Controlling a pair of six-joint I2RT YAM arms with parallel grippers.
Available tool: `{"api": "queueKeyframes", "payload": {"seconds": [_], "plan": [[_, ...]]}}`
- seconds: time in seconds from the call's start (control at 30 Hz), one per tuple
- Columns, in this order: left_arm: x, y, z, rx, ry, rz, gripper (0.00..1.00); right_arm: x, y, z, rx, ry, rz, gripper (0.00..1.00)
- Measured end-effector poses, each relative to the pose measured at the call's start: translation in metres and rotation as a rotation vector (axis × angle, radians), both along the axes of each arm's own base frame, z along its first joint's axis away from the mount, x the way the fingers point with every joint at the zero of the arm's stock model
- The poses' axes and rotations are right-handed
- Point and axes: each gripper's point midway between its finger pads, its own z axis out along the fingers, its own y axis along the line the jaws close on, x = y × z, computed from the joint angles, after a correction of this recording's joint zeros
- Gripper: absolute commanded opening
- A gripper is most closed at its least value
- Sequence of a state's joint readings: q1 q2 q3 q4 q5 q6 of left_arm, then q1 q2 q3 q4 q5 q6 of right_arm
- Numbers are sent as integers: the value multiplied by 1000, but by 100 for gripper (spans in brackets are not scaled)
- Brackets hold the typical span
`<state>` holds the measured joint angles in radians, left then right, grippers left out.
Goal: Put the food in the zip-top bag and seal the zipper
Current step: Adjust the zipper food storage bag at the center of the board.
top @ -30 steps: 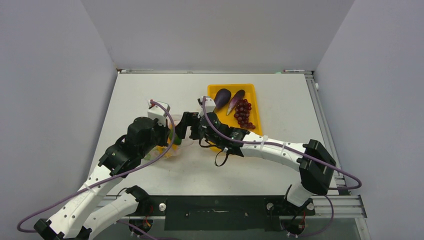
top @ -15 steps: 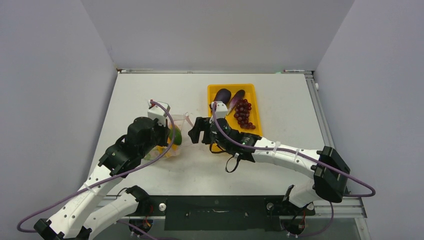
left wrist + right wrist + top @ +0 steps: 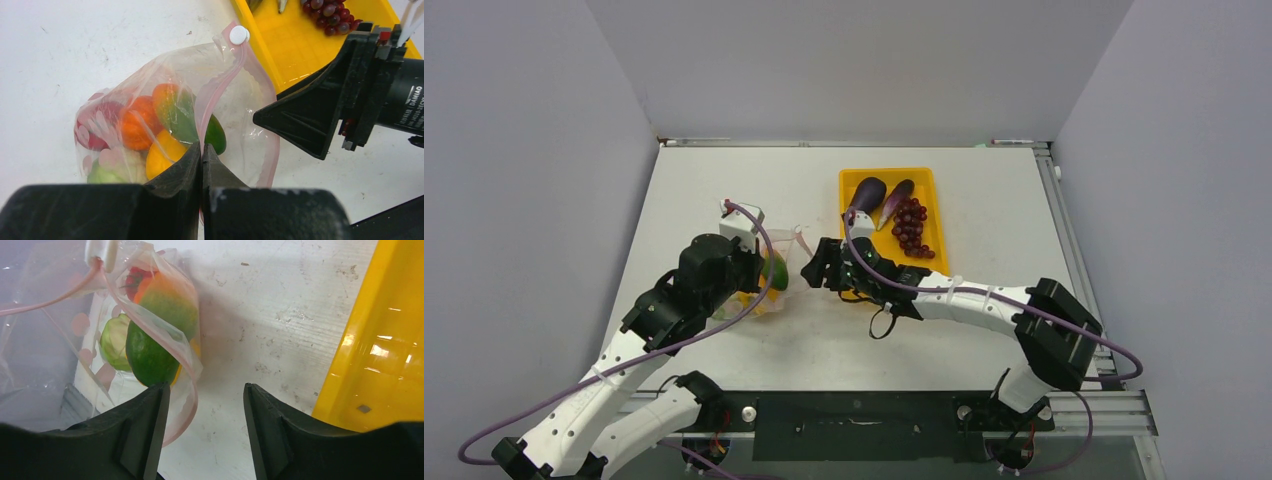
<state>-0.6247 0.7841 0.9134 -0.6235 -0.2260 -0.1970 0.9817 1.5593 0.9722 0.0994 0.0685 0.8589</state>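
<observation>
The zip-top bag [image 3: 776, 276] lies left of the tray, clear with pink dots, its mouth open toward the right. My left gripper [image 3: 201, 147] is shut on the pink zipper [image 3: 220, 85] at the near rim. Inside the bag lie an orange pepper [image 3: 137, 127], a yellow piece [image 3: 165, 155] and a green piece [image 3: 147, 355]. My right gripper [image 3: 205, 387] stands open at the mouth. Its left finger sits over the far zipper rim [image 3: 187, 405], which loops into the gap. Two eggplants [image 3: 869, 192] and grapes [image 3: 911, 225] lie in the yellow tray [image 3: 889, 172].
The tray's yellow wall [image 3: 380, 340] stands just right of my right gripper. The white zipper slider [image 3: 238, 35] sits at the far end of the bag's mouth. Grey walls enclose the white table [image 3: 984, 330] on three sides.
My right gripper has drawn back slightly from the bag's mouth, dropped lower, and its jaws have narrowed. The left gripper and the bag have not moved.
</observation>
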Motion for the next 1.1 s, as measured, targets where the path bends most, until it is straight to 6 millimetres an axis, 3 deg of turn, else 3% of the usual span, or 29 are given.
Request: {"api": "queueKeyframes", "payload": {"seconds": [0.17,0.3,0.67,1.1], "plan": [[0,0,0,-1,-1,0,0,1,7,-11,20,38,10,32],[0,0,0,0,0,0,0,4,9,-11,44,52,4,7],[-1,1,3,-8,-11,0,0,7,12,1,64,26,12,5],[-5,5,19,-50,-72,7,0,18,0,81,64,-155,5,5]]}}
